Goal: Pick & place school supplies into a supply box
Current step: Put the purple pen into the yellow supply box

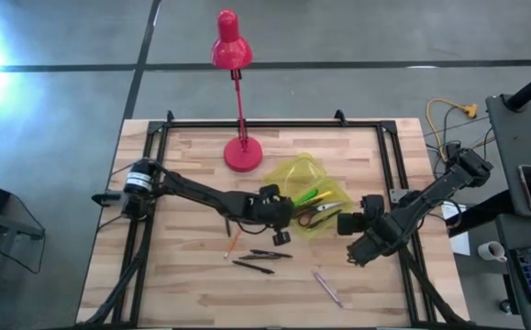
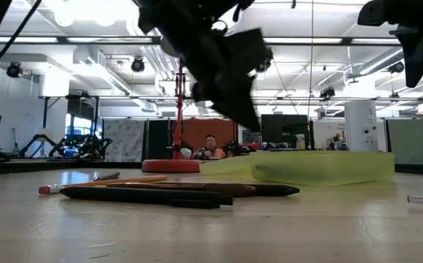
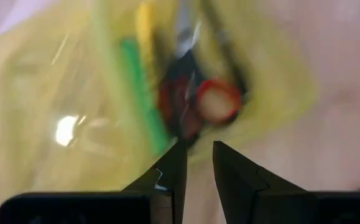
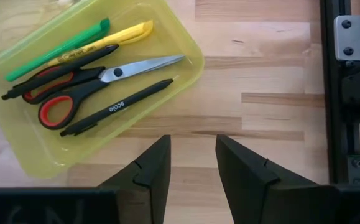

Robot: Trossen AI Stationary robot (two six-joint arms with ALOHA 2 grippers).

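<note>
My left gripper (image 1: 281, 236) released, empty, at supply box (image 1: 294, 172)'s near-left edge; right gripper (image 1: 346, 223) released beside it. Next: black pens (image 1: 263, 259) nearer me.

Yellow-green supply box (image 4: 167, 46) holds scissors (image 4: 99, 81), pens (image 4: 114, 107).

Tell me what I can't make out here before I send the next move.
- Left pincer: left wrist view is motion-blurred, so the items in the supply box are smeared.
- Low view: the box wall hides its contents, and the left arm is a dark blur.
- High view: pens left on the table are too small to read any print on them.
- Right pincer: fingers empty, apart.
</note>
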